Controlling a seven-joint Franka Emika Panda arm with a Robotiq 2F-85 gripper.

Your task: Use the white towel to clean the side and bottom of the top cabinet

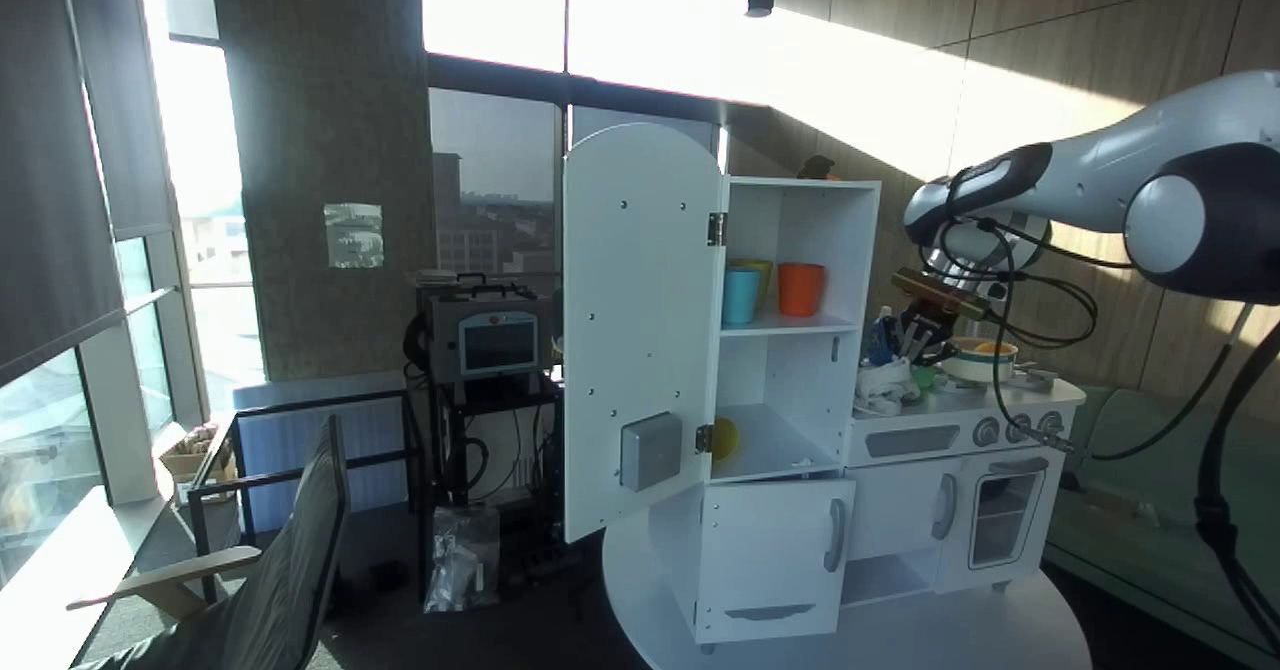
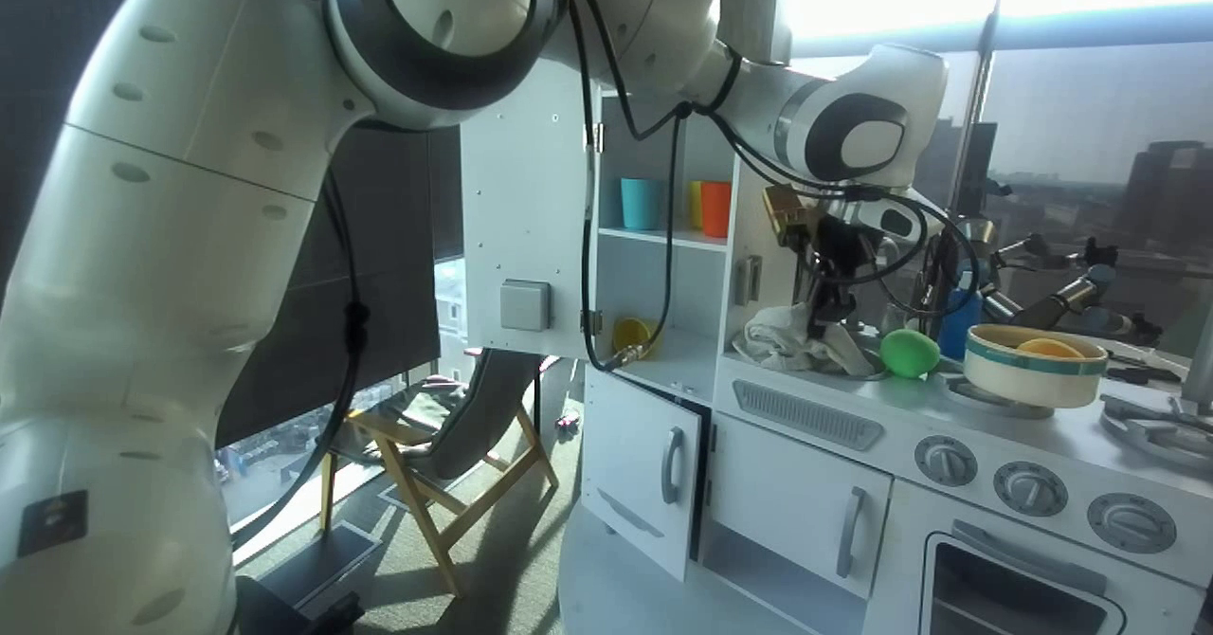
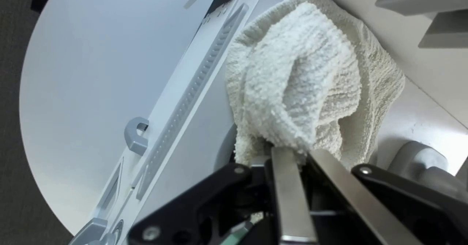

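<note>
The white towel [image 3: 299,73] lies crumpled on the toy kitchen's counter, beside the tall cabinet's side wall. It also shows in both exterior views [image 1: 882,390] [image 2: 791,339]. My gripper [image 3: 300,153] points down at the towel; its fingers are close together with a fold of towel pinched between the tips. The gripper shows in both exterior views [image 1: 922,348] [image 2: 826,317]. The white top cabinet [image 1: 835,220] stands next to the counter with its shelves exposed; it also shows in an exterior view [image 2: 753,208]. Its tall door [image 1: 645,290] is wide open.
Blue [image 1: 740,296] and orange [image 1: 801,290] cups stand on the cabinet's middle shelf, and a yellow cup [image 2: 633,334] lies on the lower one. A green egg-shaped object [image 2: 910,353], a bowl [image 2: 1028,374] and a blue bottle [image 2: 959,327] stand on the counter. The lower door [image 2: 644,483] is ajar.
</note>
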